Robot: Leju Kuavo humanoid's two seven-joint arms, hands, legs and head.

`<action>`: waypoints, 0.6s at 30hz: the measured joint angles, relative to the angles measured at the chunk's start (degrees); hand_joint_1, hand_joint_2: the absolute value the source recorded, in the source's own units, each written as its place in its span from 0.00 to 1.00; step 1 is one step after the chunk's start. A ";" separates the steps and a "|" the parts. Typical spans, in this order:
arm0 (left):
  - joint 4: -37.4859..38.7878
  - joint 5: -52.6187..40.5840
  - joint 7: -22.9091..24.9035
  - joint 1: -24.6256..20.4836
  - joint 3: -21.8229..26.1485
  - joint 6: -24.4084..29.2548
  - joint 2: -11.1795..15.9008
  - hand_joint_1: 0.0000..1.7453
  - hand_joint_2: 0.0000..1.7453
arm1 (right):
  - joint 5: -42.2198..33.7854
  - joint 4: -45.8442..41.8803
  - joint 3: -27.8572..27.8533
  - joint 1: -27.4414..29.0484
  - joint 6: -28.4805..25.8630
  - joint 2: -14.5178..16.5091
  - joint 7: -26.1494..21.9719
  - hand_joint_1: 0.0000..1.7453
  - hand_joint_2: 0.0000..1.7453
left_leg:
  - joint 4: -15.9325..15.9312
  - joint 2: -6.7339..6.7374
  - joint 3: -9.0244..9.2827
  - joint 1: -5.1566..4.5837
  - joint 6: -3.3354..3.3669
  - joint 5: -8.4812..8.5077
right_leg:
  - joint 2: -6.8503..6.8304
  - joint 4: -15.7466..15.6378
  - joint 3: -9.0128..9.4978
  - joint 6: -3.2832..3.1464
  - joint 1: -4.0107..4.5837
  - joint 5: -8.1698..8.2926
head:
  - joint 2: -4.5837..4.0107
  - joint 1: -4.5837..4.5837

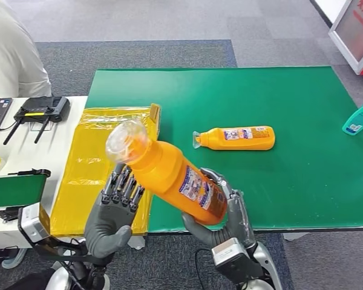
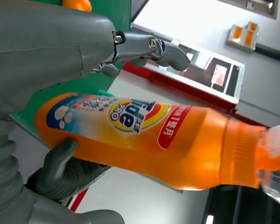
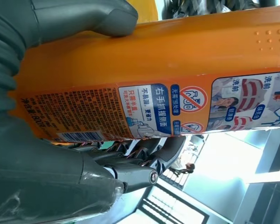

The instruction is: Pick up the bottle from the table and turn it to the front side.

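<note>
My right hand (image 1: 230, 219) grips an orange detergent bottle (image 1: 170, 175) by its base and holds it tilted in the air above the table's front edge. Its clear cap (image 1: 126, 140) points up and to the left. The small-print back label faces the head view and fills the right wrist view on the bottle (image 3: 173, 60), where my right hand (image 3: 43, 186) wraps it with the thumb on one side and the fingers on the other. My left hand (image 1: 113, 211) stands under the bottle's shoulder, fingers straight and spread. In the left wrist view the bottle (image 2: 166, 144) shows its front logo beside my left hand (image 2: 43, 51), whose fingers stay off it.
A second orange bottle (image 1: 236, 138) lies on the green table (image 1: 284, 96). A teal bottle (image 1: 359, 118) lies at the right edge. A yellow bag (image 1: 92, 163) covers the table's left end. Beside it a white desk holds a black router (image 1: 42, 110), with a person (image 1: 13, 54) behind.
</note>
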 joint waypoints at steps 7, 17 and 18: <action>2.00 -5.58 1.78 -2.03 -3.63 4.19 2.37 0.00 1.00 | 3.66 1.99 5.72 -0.40 -3.94 -0.57 0.36 1.00 1.00 | 0.00 0.01 0.00 0.00 0.00 0.00 | 0.00 0.00 -0.01 0.00 0.00 0.00 | 0.00 0.01; 4.86 -19.48 3.90 -4.74 -6.24 8.05 6.82 0.00 1.00 | 3.63 5.11 10.87 -1.78 -5.10 -4.12 1.20 1.00 1.00 | 0.00 0.02 0.01 0.00 0.00 0.01 | 0.01 0.00 -0.01 -0.01 0.00 0.01 | 0.00 0.01; 5.03 -20.20 3.93 -4.77 -6.41 8.23 7.22 0.00 1.00 | 3.57 5.55 11.29 -1.82 -5.18 -4.55 1.41 1.00 1.00 | 0.00 0.02 0.01 0.00 -0.01 0.01 | 0.01 0.00 -0.01 -0.01 0.00 0.01 | 0.00 0.01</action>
